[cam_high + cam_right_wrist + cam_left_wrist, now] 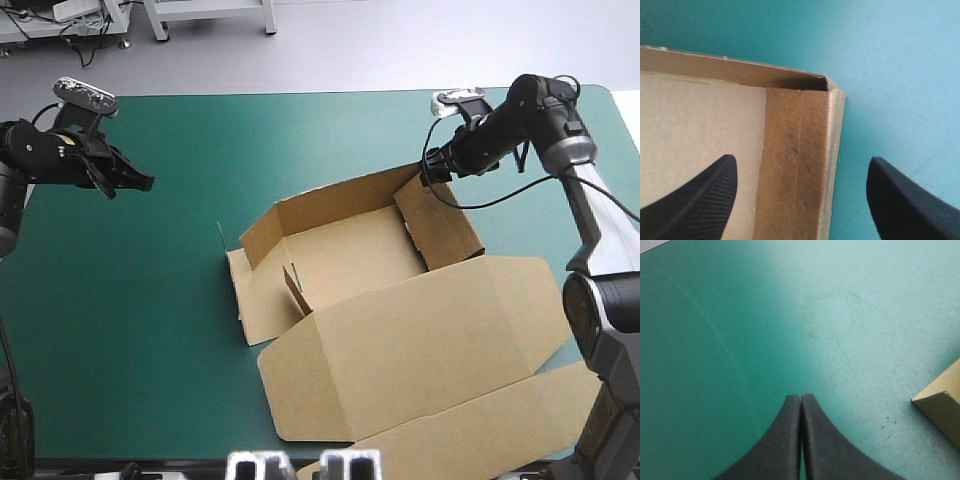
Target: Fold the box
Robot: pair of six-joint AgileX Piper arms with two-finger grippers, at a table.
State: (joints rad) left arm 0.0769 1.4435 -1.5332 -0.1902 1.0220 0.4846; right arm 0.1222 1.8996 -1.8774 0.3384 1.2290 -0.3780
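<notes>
The right gripper [802, 159] gapes astride a raised wall of the box [400, 330], holding nothing; the left gripper [801, 396] hovers over the teal-green cover [740, 315]. Its 2 fingers [782, 440] meet, empty.

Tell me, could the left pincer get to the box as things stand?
Probably yes: the left pincer, shut, hovers over bare teal-green cover, with nothing between it and the box; the right pincer, open, is at its opposite side.

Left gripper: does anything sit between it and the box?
Nothing visible does. The left gripper, shut, hangs over bare teal-green cover. Only that cover lies between it and the box, whose nearest corner shows ahead of it, off to one side, in the left wrist view.
</notes>
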